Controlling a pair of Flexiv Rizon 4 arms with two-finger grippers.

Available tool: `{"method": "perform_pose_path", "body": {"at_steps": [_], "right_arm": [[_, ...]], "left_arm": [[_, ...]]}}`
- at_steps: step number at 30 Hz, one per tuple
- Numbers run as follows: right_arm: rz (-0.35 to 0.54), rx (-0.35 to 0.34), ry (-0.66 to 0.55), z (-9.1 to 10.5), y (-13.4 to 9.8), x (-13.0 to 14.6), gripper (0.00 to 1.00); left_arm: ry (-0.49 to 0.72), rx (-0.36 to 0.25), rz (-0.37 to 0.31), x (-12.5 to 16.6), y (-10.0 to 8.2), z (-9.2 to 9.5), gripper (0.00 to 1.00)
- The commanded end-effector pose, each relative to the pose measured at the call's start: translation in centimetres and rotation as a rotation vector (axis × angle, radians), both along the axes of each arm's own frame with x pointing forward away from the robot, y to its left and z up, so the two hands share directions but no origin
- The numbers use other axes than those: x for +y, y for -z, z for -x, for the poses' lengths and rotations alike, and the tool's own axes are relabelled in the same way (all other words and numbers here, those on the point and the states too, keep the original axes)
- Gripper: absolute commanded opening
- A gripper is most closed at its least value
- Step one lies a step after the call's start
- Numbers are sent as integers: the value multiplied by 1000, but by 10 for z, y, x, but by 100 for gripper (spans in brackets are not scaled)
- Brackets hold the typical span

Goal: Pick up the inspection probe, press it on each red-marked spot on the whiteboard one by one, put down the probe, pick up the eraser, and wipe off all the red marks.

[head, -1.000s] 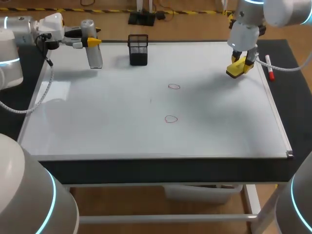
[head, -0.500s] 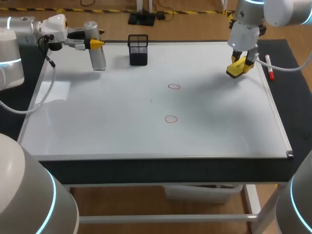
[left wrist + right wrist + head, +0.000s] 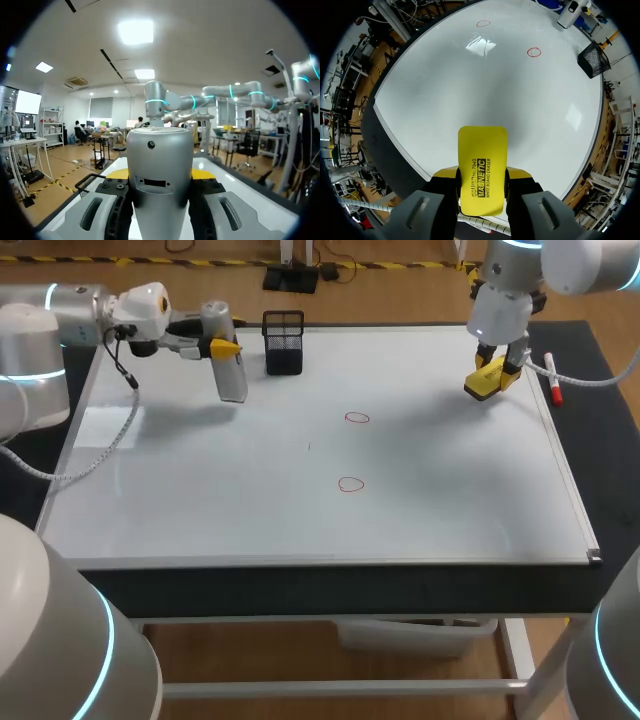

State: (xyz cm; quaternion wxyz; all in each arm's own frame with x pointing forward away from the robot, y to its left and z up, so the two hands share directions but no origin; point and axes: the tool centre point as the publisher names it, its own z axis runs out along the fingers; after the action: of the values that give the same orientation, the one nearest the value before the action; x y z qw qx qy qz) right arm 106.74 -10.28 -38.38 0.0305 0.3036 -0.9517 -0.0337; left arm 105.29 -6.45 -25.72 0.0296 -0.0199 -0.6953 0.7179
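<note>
1. The whiteboard covers nearly the whole tabletop.
2. My left arm comes in over the far left corner. Its left gripper pinches the inspection probe from two sides near the probe's upper end.
3. My right arm hangs over the far right corner. Its right gripper is clamped on the eraser.
4. The probe, a silver cylinder, stands upright over the far left part of the board, near the mesh holder. The left wrist view shows it filling the gap between the fingers.
5. The black mesh holder stands at the board's far edge.
6. The yellow eraser sits between the right fingers in the right wrist view, above the board.
7. A marker pen lies just off the board's right edge.
8. Two red marks sit mid-board, one farther and one nearer, well apart from both tools.
</note>
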Motion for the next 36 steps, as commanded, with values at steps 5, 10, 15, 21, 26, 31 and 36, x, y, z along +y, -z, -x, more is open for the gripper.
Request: {"method": "perform_pose_path", "body": {"at_steps": [5,10,15,21,26,31,36], "right_arm": [[4,1,-2,0,-1,0,0],[4,1,-2,0,-1,0,0],[4,1,-2,0,-1,0,0],[4,1,-2,0,-1,0,0],[4,1,-2,0,-1,0,0],[4,1,-2,0,-1,0,0],[4,1,-2,0,-1,0,0]], "left_arm": [[61,9,20,-42,-2,17,0],[106,10,27,-64,-3,25,0],[137,12,26,-80,-2,27,0],[174,11,24,-102,-3,32,0],[211,14,17,-122,-3,36,0],[236,22,16,-141,-5,37,0],[272,34,17,-165,-3,41,0]]}}
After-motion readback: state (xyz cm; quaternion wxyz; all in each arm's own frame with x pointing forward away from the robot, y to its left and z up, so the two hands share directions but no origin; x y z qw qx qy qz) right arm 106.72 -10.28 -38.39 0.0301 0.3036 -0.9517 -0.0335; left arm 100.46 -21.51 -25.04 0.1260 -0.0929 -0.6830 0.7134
